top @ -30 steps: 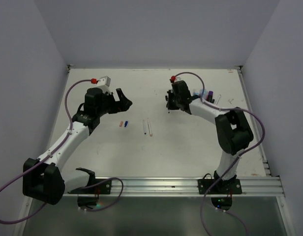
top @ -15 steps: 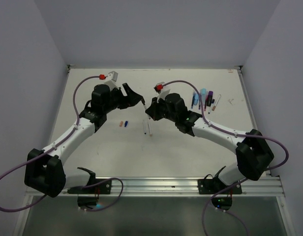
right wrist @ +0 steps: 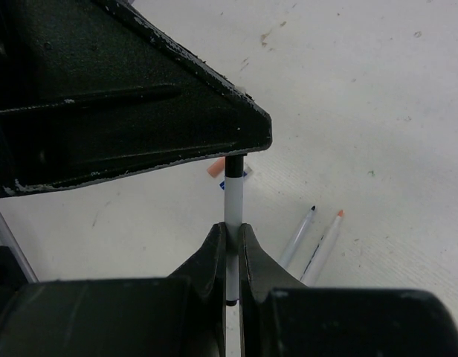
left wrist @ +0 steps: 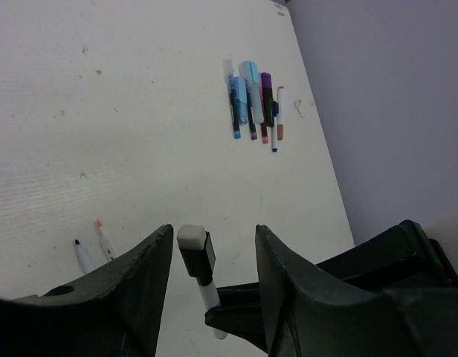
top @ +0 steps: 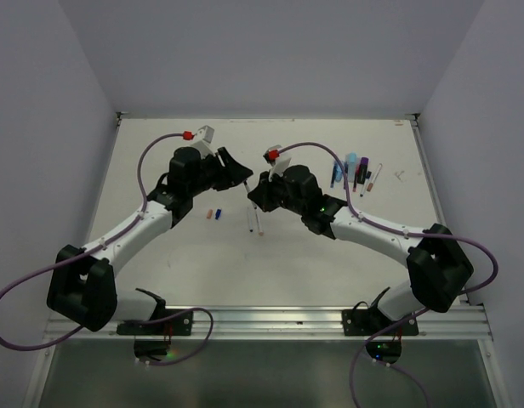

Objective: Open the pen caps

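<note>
Right gripper (right wrist: 233, 234), seen from its own wrist, is pressed together on the white barrel of a pen (right wrist: 233, 199) held above the table (right wrist: 378, 89). The pen's long axis runs straight up this frame, away from the camera. Its black cap (right wrist: 234, 163) points into the underside of a black finger (right wrist: 132, 97) of the other arm. The pinch is narrow on a slim barrel, so a hard pull would likely slide the whole pen out rather than free the cap.

From the left wrist, the left gripper (left wrist: 214, 234) stands spread, 1 finger on each side of the cap and, as far as this view shows, touching it on neither. The cap sits nearer the left-hand finger in this frame, with its white end toward the table's far side and the barrel slanting down into the right gripper. Closing from here, 1 finger would probably meet the cap first and push the pen askew in the other claw. A bite too low would catch barrel, not cap.

From above, both grippers meet over the middle of the table with the pen bridging them, cap end toward the left arm. Nearer the bases lie 2 uncapped pens (top: 249, 221) side by side, with an orange cap (top: 209, 214) and a blue cap (top: 218, 212) near on their left. A row of capped pens (top: 351, 170) lies well apart at the far right. A freed cap, let go carelessly, could roll among them.
</note>
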